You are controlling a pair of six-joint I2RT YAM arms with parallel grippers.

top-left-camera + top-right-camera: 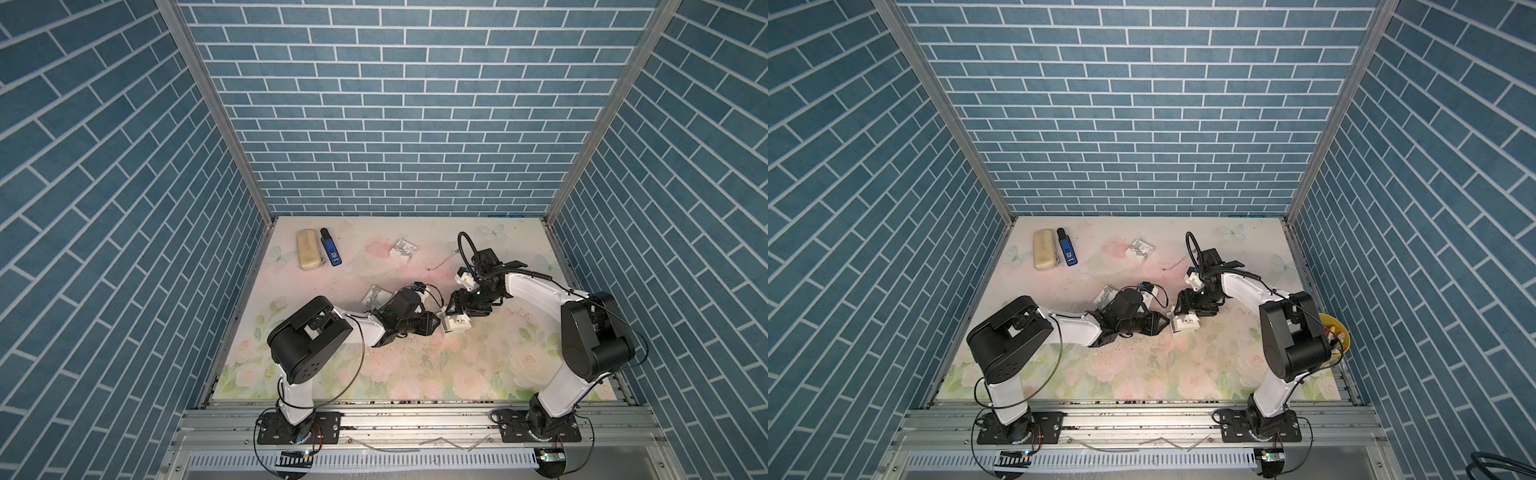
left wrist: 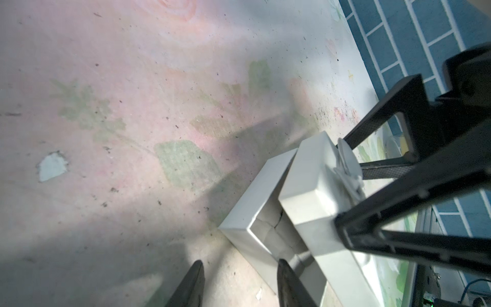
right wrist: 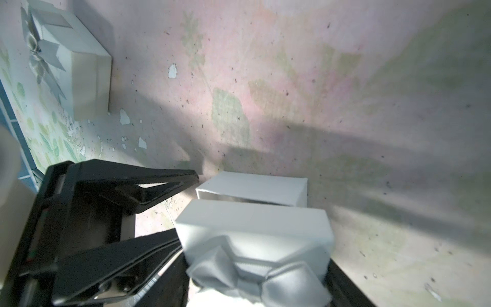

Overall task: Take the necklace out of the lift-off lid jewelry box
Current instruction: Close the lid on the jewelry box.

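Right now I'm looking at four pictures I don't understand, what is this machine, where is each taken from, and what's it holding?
It's two robot arms bolted at the front of a flowery table. Two pictures look down from overhead; the others come from a camera on each wrist. The right claw holds a white bow-topped lid, raised just off its box base. The left claw straddles one base wall; whether it pinches is unclear. I can't see a necklace inside. Also lying there: two more ribboned boxes, a beige case and a blue gadget.
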